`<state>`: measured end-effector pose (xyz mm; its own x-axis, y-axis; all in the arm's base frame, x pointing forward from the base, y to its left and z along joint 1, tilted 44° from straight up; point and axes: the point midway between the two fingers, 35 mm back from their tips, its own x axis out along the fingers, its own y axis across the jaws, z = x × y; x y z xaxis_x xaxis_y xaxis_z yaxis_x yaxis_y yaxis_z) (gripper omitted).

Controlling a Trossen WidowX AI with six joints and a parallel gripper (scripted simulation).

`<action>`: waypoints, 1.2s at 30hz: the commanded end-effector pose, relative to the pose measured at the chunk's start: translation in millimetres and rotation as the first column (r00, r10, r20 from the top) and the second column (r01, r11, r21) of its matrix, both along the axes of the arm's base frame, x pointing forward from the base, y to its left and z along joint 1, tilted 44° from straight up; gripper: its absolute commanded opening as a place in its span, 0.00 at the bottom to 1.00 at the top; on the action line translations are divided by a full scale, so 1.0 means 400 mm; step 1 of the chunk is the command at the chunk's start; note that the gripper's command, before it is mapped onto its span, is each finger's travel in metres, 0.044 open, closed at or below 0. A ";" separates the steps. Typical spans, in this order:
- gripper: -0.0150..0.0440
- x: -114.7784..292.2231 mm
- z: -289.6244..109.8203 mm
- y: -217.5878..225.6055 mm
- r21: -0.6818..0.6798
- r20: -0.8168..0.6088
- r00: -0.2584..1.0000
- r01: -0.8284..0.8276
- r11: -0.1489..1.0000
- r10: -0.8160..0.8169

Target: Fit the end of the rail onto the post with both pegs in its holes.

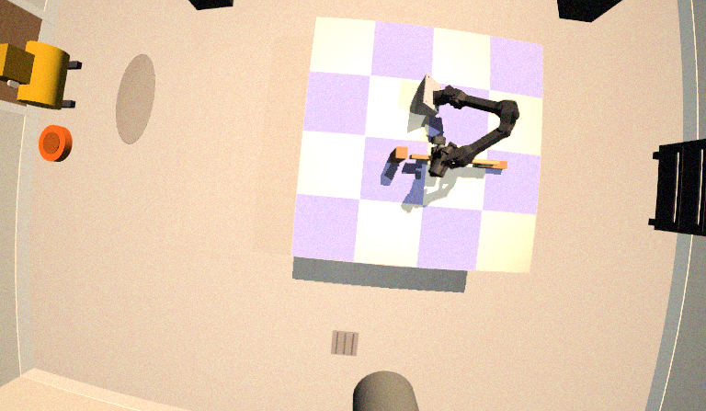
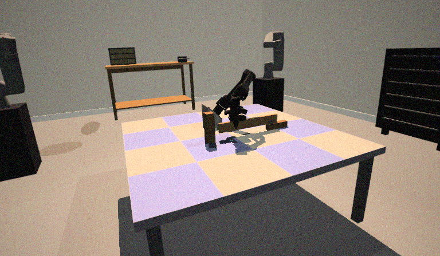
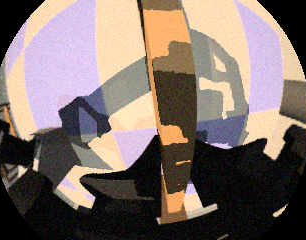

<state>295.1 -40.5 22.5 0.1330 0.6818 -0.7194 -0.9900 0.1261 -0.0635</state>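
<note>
claw (image 1: 436,165) – grasping rail (image 1: 486,164) | rail end near post (image 1: 401,153) – gap seemingly open

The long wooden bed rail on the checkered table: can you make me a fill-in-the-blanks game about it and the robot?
1. The black gripper is shut on the long wooden ____.
2. The rail's far end sits on the low wooden ____ block.
3. Seen from the top, a gap shows between the rail and the short wooden ____.
4. The checkered table has cream and ____ squares.

Missing words: rail; footboard; post; purple
</note>
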 end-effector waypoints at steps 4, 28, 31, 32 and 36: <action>0.25 0.003 0.000 -0.014 -0.004 0.009 1.000 0.007 1.000 -0.007; 0.25 0.002 -0.013 -0.026 -0.004 0.009 1.000 0.007 1.000 -0.007; 0.25 0.002 -0.014 -0.028 -0.004 0.009 1.000 0.007 1.000 -0.007; 0.25 0.002 -0.015 -0.029 -0.004 0.009 1.000 0.007 1.000 -0.007; 0.25 0.002 -0.016 -0.031 -0.005 0.009 1.000 0.007 1.000 -0.007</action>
<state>294.5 -48.2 15.3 0.1327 0.6818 -0.7194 -0.9900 0.1263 -0.0630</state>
